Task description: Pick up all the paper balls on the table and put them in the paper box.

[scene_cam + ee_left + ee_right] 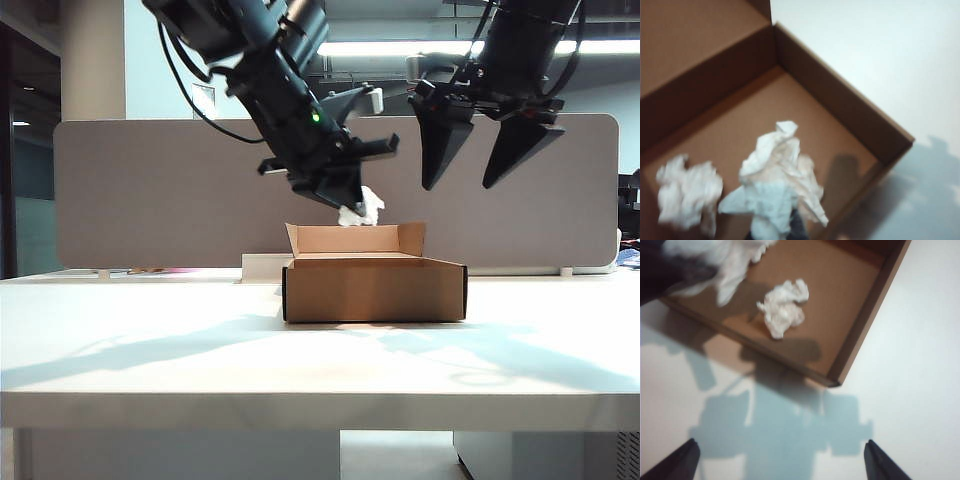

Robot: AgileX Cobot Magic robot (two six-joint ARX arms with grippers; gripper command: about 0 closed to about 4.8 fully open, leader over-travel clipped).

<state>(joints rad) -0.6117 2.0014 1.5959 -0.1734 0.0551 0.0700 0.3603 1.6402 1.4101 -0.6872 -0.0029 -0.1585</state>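
Three paper balls in play; two smaller paper balls (pixel 783 307) already lie on the floor of the paper box (pixel 375 290), larger paper ball (pixel 777 185) is pinched in the left gripper (pixel 352 205), fingers clamped tight on it, hanging above the box's back half near the upright flap (pixel 355 238); right gripper (pixel 780 460) parked high to the right over the table (pixel 200 350), fingers spread wide, holding nothing. Step in hand looks like the drop: left wrist view shows the wad over the box interior, clear of the walls, beside the smaller ones; I'd release from here or slightly lower, opening fully so the tissue doesn't cling to a pad; wad is light and lumpy, may snag or drift, so confirm it falls inside before retracting; keep right arm clear.
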